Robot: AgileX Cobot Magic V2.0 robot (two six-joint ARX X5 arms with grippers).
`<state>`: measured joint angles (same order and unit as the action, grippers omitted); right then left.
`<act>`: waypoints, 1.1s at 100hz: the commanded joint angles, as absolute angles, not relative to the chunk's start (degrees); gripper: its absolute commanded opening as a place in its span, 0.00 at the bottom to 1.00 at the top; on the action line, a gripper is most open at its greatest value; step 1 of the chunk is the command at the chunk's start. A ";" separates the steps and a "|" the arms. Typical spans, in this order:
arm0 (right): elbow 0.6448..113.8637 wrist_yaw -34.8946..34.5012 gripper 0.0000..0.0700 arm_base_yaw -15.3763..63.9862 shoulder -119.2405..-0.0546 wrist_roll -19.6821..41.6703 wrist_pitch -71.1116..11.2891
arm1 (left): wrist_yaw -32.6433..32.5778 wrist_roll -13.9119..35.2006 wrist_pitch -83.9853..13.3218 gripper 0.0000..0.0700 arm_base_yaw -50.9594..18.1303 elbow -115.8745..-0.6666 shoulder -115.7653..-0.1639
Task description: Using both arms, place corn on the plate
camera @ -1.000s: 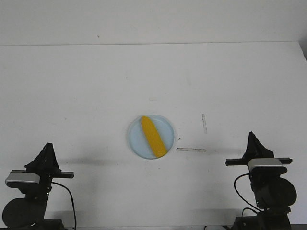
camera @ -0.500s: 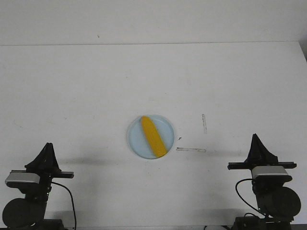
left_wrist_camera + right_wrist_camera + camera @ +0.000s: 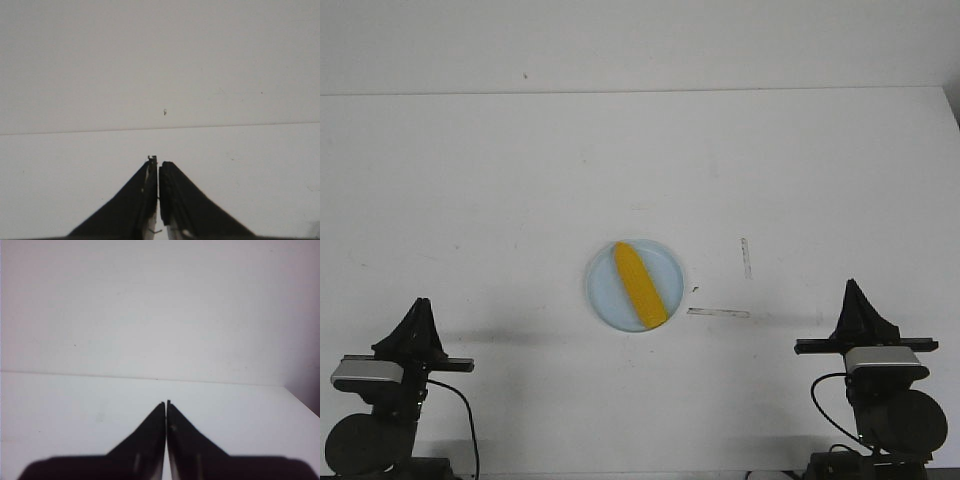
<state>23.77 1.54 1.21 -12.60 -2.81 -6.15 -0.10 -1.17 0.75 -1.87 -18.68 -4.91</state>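
Note:
The yellow corn (image 3: 640,284) lies diagonally on the pale blue plate (image 3: 604,285) in the middle of the white table, pointed end away from me. My left gripper (image 3: 421,303) is at the near left, far from the plate, shut and empty; it also shows in the left wrist view (image 3: 158,162). My right gripper (image 3: 851,287) is at the near right, shut and empty, well apart from the plate; it also shows in the right wrist view (image 3: 166,402). Neither wrist view shows the corn or plate.
Two thin dark marks (image 3: 718,312) lie on the table to the right of the plate. The table's far edge (image 3: 640,92) meets a white wall. A dark corner (image 3: 953,105) shows at the far right.
My right gripper has drawn back toward me and a little to the right over the first half second, then held still. The left arm, corn and plate have not moved.

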 commanded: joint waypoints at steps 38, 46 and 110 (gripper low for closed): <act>23.77 1.54 0.01 1.28 -12.36 -3.18 -5.74 | -0.27 -1.96 -0.16 0.00 -1.78 -17.96 -2.68; 23.77 1.54 0.01 1.28 -12.36 -3.18 -5.74 | -0.27 -1.93 -0.14 0.00 -1.78 -16.29 -1.54; 23.79 1.52 0.01 1.28 -12.36 -3.18 -5.63 | -1.76 1.78 9.32 0.00 -1.80 -0.75 -0.19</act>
<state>23.77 1.54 1.21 -12.53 -2.81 -6.15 -1.56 1.23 8.67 -1.87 -1.96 -0.25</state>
